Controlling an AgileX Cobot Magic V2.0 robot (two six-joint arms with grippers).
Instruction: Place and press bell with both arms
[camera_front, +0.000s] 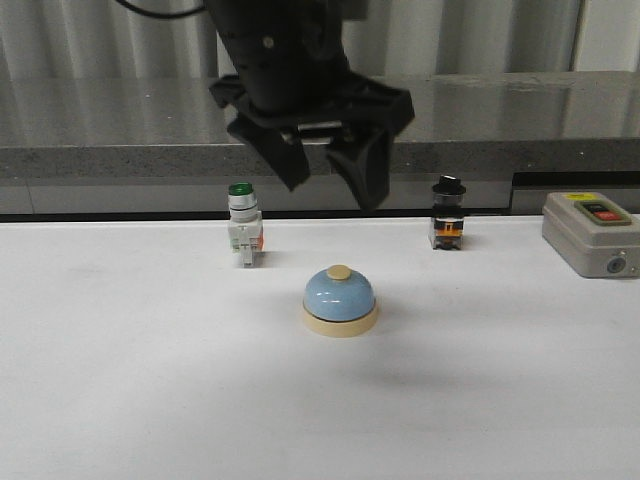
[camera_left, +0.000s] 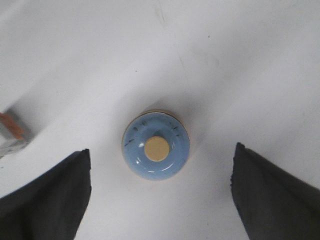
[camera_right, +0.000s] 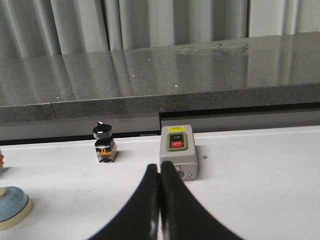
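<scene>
We have the bell (camera_front: 340, 300) sitting flat on the white table (camera_front: 120, 400), set down and free of any grip. Our left gripper (camera_front: 330, 165) hangs above it with its jaws spread wide and nothing between them; in the left wrist view the bell (camera_left: 156, 149) lies centred between the two fingers (camera_left: 47, 200). Our right gripper (camera_right: 160, 200) has its jaws pressed together, empty, well above the table off to the bell's right.

We judge the press comes next. To do it well, we bring a closed tip straight down on the cream button (camera_front: 340, 272), not the sloping dome.

Behind the bell stand the green-capped switch (camera_front: 243, 224) to its left and the black-capped switch (camera_front: 447, 213) to its right, with the grey on/off box (camera_front: 590, 234) further right. Forward of the bell the table is open.
</scene>
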